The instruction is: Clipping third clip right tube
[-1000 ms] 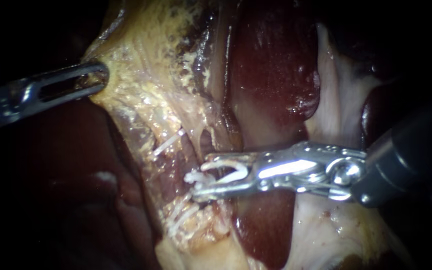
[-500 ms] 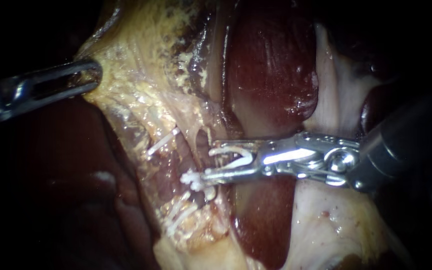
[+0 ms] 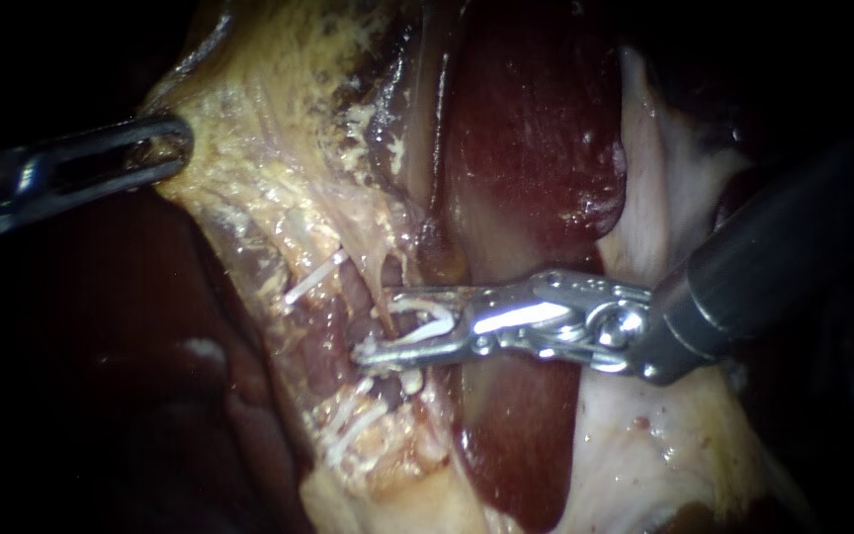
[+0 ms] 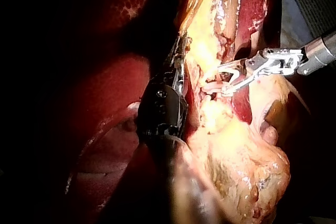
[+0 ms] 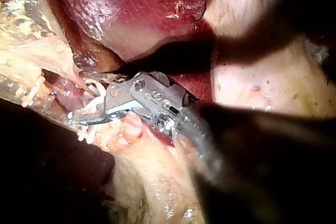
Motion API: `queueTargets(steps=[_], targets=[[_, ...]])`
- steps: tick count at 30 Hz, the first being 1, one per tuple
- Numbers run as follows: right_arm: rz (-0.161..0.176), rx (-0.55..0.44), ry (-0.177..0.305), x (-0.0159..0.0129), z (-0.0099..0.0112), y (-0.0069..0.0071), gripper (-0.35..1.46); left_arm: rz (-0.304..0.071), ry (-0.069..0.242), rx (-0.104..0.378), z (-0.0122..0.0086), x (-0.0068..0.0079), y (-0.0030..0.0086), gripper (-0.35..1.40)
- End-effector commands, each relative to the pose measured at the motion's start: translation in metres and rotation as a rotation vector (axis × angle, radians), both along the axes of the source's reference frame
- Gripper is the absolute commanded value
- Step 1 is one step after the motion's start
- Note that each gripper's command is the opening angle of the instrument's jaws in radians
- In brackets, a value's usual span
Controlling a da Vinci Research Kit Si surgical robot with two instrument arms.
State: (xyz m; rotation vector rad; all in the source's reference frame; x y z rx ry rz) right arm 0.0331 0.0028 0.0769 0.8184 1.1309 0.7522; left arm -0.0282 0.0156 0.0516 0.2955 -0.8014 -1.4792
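Yellow tissue (image 3: pixel 279 129), in left instrument (image 3: pixel 165 148), crowds right instrument's (image 3: pixel 373 324) clip (image 3: pixel 439 316); liver (image 3: pixel 536 129) behind.

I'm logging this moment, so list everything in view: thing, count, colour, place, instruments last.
liver: one, dark red, behind and beside the yellow tissue.
yellow tissue: one sheet, yellowish, stretched from the left instrument down the middle.
pale tissue: one mass, whitish, under the right instrument's shaft; I cannot tell whether it is the gallbladder.
placed clips: white, one above the right instrument's jaws, what look like two more below them.
loaded clip: one, white, between the right instrument's jaws.
left instrument: one, dark metal, jaws shut on the yellow tissue's edge.
right instrument: one, silver jaws on a dark shaft, jaws holding the loaded clip at the tissue between the placed clips.
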Motion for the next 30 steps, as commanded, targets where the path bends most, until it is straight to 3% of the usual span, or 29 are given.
queueTargets(steps=[1, 6, 12, 30], targets=[[0.000, 0.019, 0.010, 0.0000, 0.0000, 0.0000, 0.60, -0.001, 0.001, 0.000, 0.0000, 0.0000, 0.0000, -0.35], [0.002, 0.094, 0.072, 0.0000, 0.0000, 0.0000, 0.60, -0.002, 0.002, 0.000, 0.0000, 0.0000, 0.0000, -0.35], [0.010, 0.148, 0.104, 0.0005, 0.0000, 0.0000, 0.60, -0.003, 0.003, 0.001, 0.0004, 0.0004, 0.0002, -0.35], [0.010, 0.145, 0.107, 0.0016, 0.0005, -0.0001, 0.58, -0.008, 0.007, 0.001, 0.0007, 0.0007, 0.0004, -0.35]])
